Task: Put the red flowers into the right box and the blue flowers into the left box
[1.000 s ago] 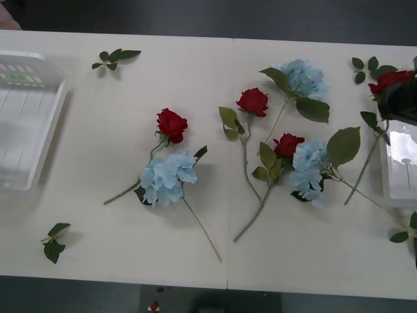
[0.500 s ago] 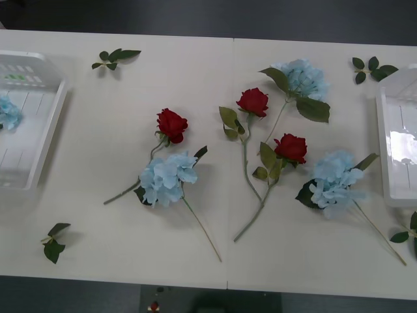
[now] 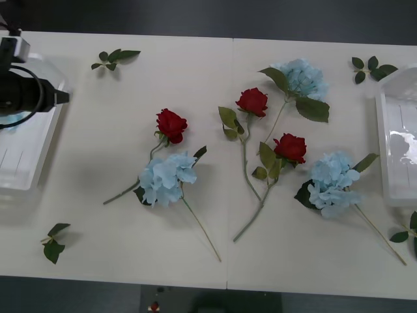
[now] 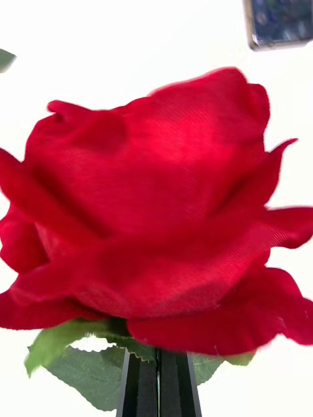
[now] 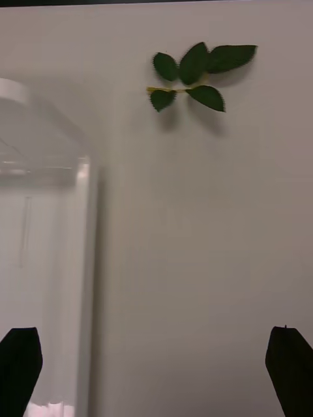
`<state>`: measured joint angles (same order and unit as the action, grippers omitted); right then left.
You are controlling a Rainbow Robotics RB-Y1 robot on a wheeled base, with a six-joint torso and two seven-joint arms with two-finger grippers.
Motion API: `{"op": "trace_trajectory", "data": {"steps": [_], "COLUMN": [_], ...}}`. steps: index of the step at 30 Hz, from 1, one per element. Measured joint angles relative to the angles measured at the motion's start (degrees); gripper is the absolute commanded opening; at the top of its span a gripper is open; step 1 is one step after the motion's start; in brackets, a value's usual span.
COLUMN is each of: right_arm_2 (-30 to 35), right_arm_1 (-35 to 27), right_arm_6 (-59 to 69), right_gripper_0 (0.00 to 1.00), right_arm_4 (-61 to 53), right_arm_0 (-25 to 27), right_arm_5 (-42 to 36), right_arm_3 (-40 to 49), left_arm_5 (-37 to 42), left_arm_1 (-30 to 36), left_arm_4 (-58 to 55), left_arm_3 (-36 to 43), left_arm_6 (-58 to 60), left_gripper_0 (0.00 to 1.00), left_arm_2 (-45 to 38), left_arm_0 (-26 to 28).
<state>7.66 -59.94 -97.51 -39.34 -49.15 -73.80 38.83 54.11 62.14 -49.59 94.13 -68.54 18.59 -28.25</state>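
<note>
Three red flowers lie mid-table: one (image 3: pixel 172 124) left of centre, one (image 3: pixel 253 102) farther back, one (image 3: pixel 290 147) right of centre. My right gripper (image 4: pixel 158 368) is shut on the stem of another red flower (image 4: pixel 150 208). Blue flowers lie at the middle left (image 3: pixel 167 177), the back (image 3: pixel 303 78) and the right (image 3: pixel 332 184). The left box (image 3: pixel 26 163) sits at the left edge, with a patch of pale blue (image 3: pixel 14 120) inside under my left arm (image 3: pixel 26 94). My left gripper (image 5: pixel 156 345) hangs open beside that box's rim (image 5: pixel 85 260). The right box (image 3: pixel 397 156) is at the right edge.
Loose green leaf sprigs lie at the back left (image 3: pixel 116 57), the front left (image 3: pixel 53 241), the back right (image 3: pixel 373 67) and the front right (image 3: pixel 407 233). The table's front edge runs close below the flowers.
The right arm with its rose has left the front view. The right-hand blue flower shifted rightward. A blue flower appeared in the left box, and my left arm has come in over it.
</note>
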Motion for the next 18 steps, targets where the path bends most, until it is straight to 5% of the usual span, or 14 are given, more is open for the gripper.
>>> {"op": "trace_trajectory", "data": {"steps": [4, 6, 7, 10, 18], "right_arm_2": [-2.9, -5.3, -6.2, -7.5, -5.0], "right_arm_1": [0.0, 0.0, 0.0, 0.0, 0.0], "right_arm_6": [0.0, 0.0, 0.0, 0.0, -0.1], "right_gripper_0": [0.17, 0.45, 0.68, 0.89, 0.94], "right_arm_4": [0.0, 0.0, 0.0, -0.2, -1.1], "right_arm_0": [0.0, 0.0, 0.0, 0.0, 0.0], "right_arm_5": [1.9, 2.4, 2.5, 2.5, -1.2], "right_arm_3": [-1.0, -1.0, -1.0, -1.0, 2.9], "left_arm_5": [3.5, 5.4, 6.0, 6.4, 6.3], "left_arm_1": [-4.9, -7.6, -8.7, -11.9, -17.1], "left_arm_4": [0.6, 1.8, 2.8, 8.8, 21.6], "left_arm_3": [3.6, 5.4, 6.3, 8.8, 9.8], "left_arm_6": [0.0, 0.0, 0.0, 0.0, 0.0], "left_gripper_0": [1.00, 1.00, 1.00, 1.00, 1.00], "left_arm_2": [-0.2, -0.2, -0.1, 1.7, 13.1], "left_arm_0": [0.0, 0.0, 0.0, 0.0, 0.0]}}
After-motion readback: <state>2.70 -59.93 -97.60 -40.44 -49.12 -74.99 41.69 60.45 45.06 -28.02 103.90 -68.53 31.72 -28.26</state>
